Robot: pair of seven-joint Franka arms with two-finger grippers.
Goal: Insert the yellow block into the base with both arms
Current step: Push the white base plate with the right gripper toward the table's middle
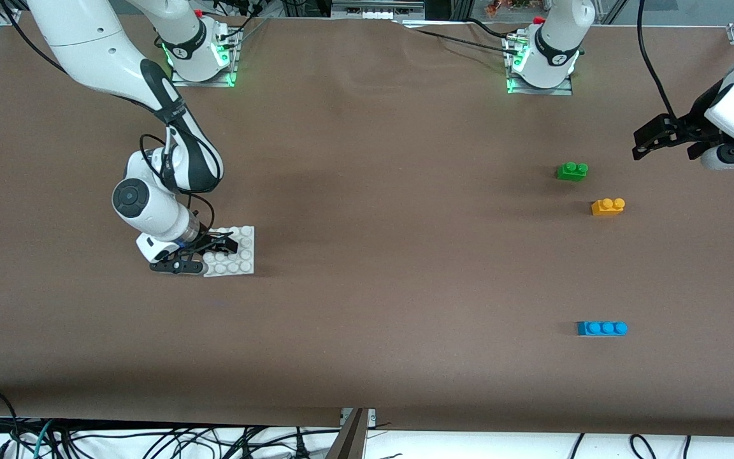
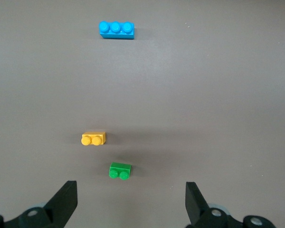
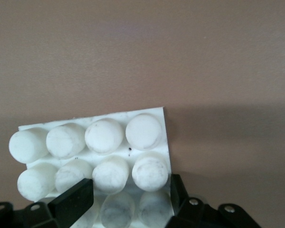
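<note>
Straddling one edge of the flat white studded plastic base (image 1: 234, 251), the right gripper (image 1: 204, 254) sits low at the table, fingers seemingly closed on the plate. The left gripper (image 2: 131, 202) hangs wide open above the table, with the small green brick (image 2: 119, 171) and the small orange-yellow two-stud block (image 1: 607, 206) lying just ahead of it.
</note>
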